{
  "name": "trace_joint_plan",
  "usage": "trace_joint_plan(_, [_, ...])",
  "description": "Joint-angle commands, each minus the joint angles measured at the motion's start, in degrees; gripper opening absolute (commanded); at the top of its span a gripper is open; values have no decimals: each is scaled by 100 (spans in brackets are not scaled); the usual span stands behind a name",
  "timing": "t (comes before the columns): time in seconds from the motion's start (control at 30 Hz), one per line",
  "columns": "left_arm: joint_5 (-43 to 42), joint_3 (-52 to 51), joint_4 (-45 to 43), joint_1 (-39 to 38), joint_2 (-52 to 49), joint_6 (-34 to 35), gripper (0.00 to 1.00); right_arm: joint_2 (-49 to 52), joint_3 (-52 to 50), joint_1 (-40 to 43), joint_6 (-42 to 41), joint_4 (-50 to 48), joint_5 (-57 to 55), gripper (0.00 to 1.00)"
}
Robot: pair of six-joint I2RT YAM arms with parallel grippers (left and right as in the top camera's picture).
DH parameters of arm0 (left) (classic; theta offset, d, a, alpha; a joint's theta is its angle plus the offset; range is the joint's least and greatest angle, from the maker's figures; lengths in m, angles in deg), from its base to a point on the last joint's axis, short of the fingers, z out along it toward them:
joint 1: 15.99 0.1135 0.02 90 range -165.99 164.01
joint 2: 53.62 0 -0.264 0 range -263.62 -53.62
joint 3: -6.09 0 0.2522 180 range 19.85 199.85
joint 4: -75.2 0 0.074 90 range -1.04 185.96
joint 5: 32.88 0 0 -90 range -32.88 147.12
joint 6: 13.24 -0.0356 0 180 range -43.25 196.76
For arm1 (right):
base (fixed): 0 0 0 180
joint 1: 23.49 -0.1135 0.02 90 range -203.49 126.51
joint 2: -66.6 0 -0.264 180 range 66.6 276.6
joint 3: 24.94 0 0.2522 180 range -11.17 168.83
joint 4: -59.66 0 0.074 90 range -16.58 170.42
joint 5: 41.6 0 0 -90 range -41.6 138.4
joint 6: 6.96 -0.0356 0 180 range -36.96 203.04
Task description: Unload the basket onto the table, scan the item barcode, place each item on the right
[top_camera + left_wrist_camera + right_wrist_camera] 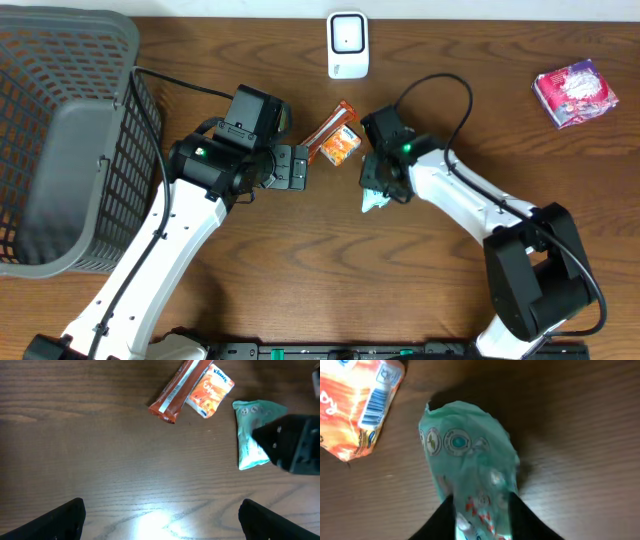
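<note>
Where the right gripper (480,522) pinches its near end between two dark fingers (440,522), the teal packet (465,460) sits at the middle of the wooden table (300,260); whether it rests or is just lifted I cannot tell. Just far-left of it lie an orange tissue pack (341,148), barcode showing, and a brown wrapper (330,124) against it. The left gripper (162,520) hovers to the left, jaws spread wide, holding nothing. A white scanner (347,45) stands at the far edge, a pink packet (575,93) far right, a grey basket (60,150) far left.
</note>
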Motion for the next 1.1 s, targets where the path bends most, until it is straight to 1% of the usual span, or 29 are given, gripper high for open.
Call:
trace_joint_plan(0.0, [-26, 20, 24, 24, -17, -11, 98, 31, -323, -48, 57, -221, -83, 23])
trace_joint_plan(0.13, [-26, 20, 24, 24, -17, -11, 98, 28, -352, -35, 140, -282, -24, 22])
trace_joint_plan(0.17, [-26, 20, 22, 24, -17, -11, 98, 28, -352, -35, 138, -304, 13, 25])
trace_joint_plan(0.2, [-26, 20, 22, 24, -17, -11, 98, 28, -352, -37, 138, -326, 35, 37])
trace_joint_plan(0.23, [-26, 20, 22, 24, -17, -11, 98, 28, -352, -37, 138, -323, 33, 43])
trace_joint_plan(0.33, [-26, 20, 22, 24, -17, -11, 98, 28, -356, -37, 142, -273, 26, 44])
trace_joint_plan(0.43, [-26, 20, 22, 24, -17, -11, 98, 31, -452, -37, 232, -321, 0, 41])
trace_joint_plan(0.5, [-26, 20, 24, 24, -17, -11, 98, 31, -549, -52, 227, -424, 20, 35])
trace_joint_plan(0.6, [-26, 20, 22, 24, -17, -11, 98, 31, -586, -70, 227, -472, 61, 11])
trace_joint_plan(0.63, [-26, 20, 22, 24, -17, -11, 98, 31, -588, -70, 227, -479, 109, 1])
trace_joint_plan(0.83, [-26, 20, 22, 24, -17, -11, 98, -214, -236, 166, 229, -616, 765, 1])
trace_joint_plan(0.97, [-26, 20, 22, 24, -17, -11, 98, -573, 356, 601, 461, -835, 1252, 1])
trace_joint_plan(1.07, [-26, 20, 22, 24, -17, -11, 98, -662, 675, 876, 487, -831, 1574, 1])
